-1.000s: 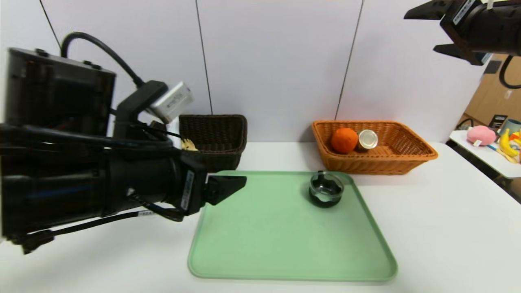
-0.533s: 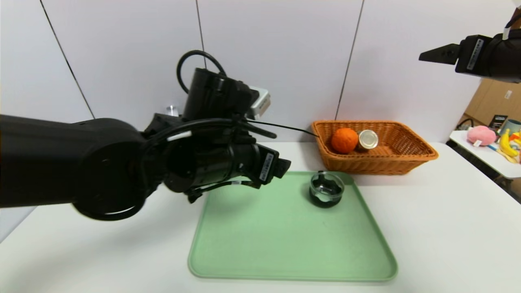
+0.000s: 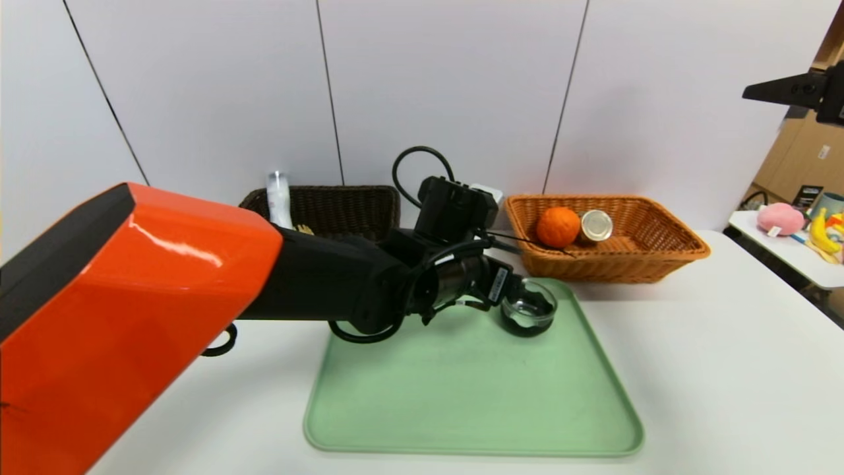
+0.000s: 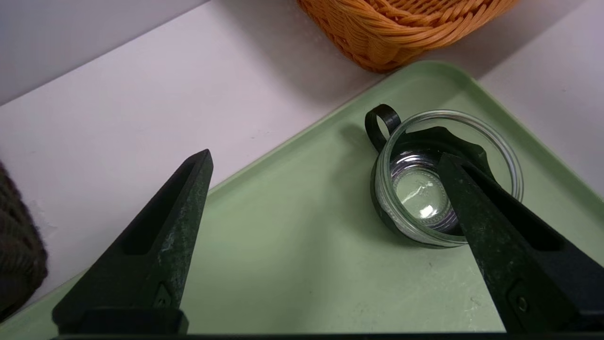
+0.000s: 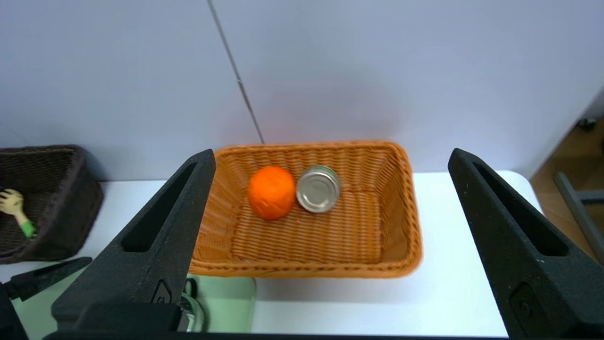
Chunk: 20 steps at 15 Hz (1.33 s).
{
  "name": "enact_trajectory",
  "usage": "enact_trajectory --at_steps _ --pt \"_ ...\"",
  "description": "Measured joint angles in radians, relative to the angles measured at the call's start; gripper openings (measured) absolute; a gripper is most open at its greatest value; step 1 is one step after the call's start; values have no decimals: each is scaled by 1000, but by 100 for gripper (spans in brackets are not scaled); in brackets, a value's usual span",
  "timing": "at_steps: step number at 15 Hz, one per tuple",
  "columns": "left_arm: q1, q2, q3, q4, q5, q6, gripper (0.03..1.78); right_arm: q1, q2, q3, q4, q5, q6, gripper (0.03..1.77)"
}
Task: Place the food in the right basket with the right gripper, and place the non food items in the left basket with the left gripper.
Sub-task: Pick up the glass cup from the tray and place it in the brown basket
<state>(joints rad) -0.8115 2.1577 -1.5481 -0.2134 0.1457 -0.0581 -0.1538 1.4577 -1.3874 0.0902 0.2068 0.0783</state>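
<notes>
One dish remaining on the tray

Reaching the left claw [image 3: 521,293], released wide, over the dark glass dish [image 3: 528,307] at the green tray's [image 3: 461,396] far right corner. Parking the right claw [image 3: 788,89], released too, high right, orange [image 3: 557,227] and can [image 3: 595,225] lying in the right basket [image 3: 659,254].

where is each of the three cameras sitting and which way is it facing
Head view: high on the robot, looking forward and down at the green tray; shows the orange-cased left arm and the left gripper at the glass dish, with the right gripper raised.
Left wrist view: looks past its open fingers at the dish.
Right wrist view: looks between its open fingers down at the right basket holding the orange and can.
Shared: all three show the tray and orange basket.
</notes>
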Motion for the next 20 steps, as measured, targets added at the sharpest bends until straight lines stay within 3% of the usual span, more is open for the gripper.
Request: enact_trajectory --at_steps 6,9,13,15,17,20 --pt "-4 51 -59 40 1 2 169 -24 -55 177 -3 2 -29 170" --pt "-5 51 -143 170 -3 -4 169 -26 -88 240 67 -10 -69 170" --pt "-13 78 -366 441 -6 -8 169 -24 -143 275 265 -10 -96 170" --pt "-23 101 -419 540 -7 -3 169 -24 -155 278 292 -12 -100 170" --pt "-33 117 -433 587 -11 -5 169 -24 -157 279 322 -12 -103 170" --pt "-36 138 -438 573 -16 -9 169 -17 -154 278 343 -2 -107 170"
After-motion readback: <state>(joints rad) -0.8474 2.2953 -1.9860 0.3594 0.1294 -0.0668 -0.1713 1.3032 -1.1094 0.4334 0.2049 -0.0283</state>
